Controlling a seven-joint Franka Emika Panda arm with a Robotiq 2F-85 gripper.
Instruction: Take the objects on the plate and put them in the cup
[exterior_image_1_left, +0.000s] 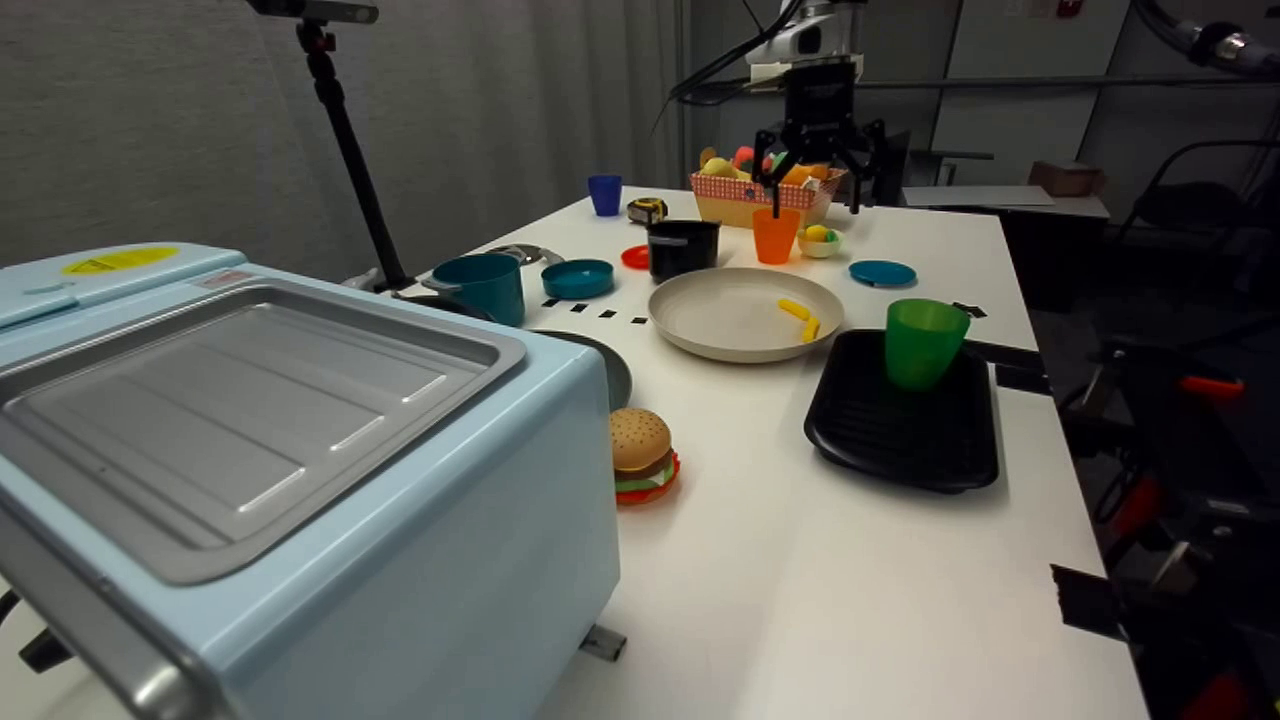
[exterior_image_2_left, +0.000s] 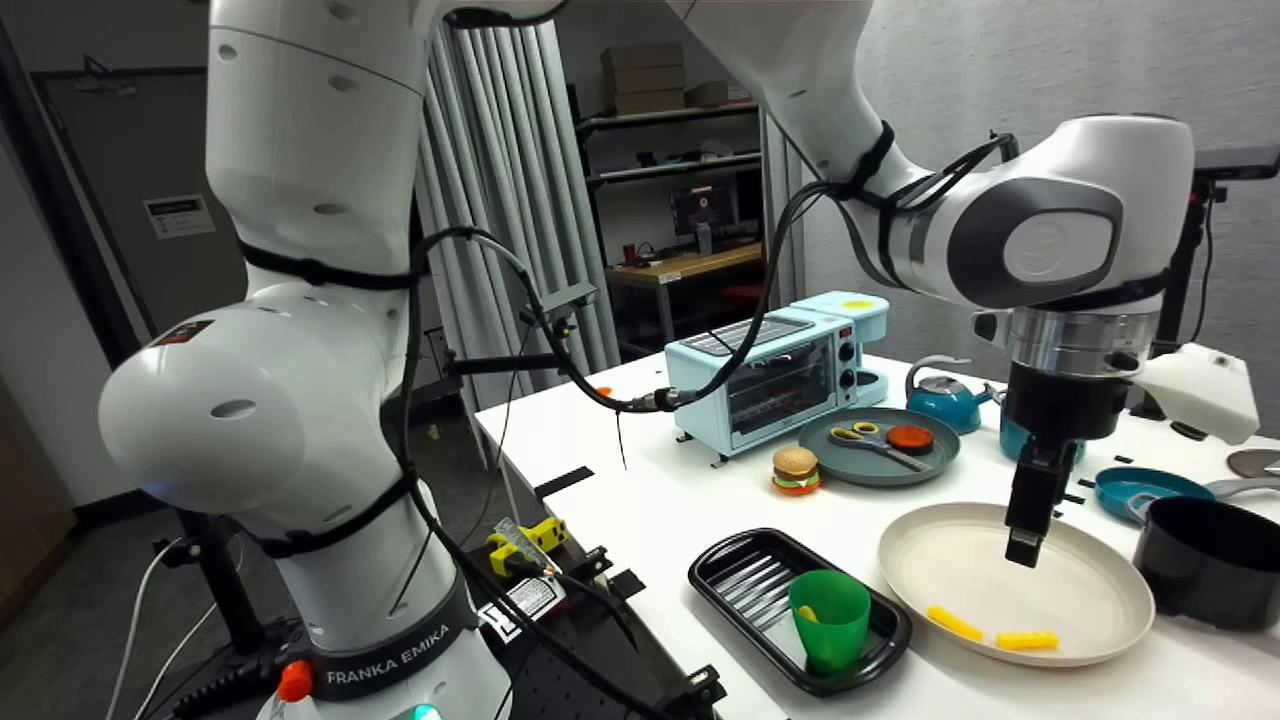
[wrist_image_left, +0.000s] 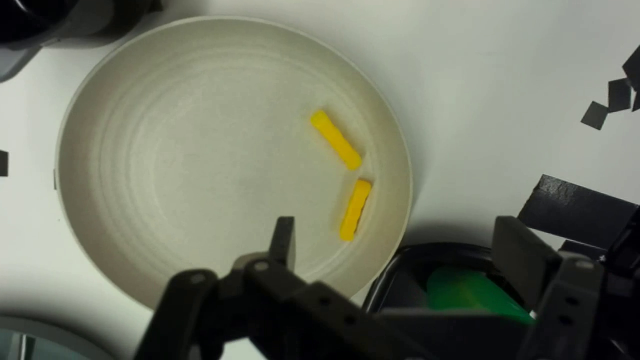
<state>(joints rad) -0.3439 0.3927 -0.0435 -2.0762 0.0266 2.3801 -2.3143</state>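
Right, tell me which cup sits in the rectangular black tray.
The tapered green plastic cup; the orange plastic cup and blue plastic cup sit directly on the white table.

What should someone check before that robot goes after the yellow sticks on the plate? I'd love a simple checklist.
1. Fingers open: ok, spread wide apart.
2. Yellow sticks visible: ok, two lie on the plate with a small gap between them.
3. Fingers down around a stick: not ok, they hang above the plate.
4. Green cup ready: ok, upright with its mouth up, in the black tray.
5. Number of pieces inside the cup: cannot tell; a yellow bit shows there in an exterior view.
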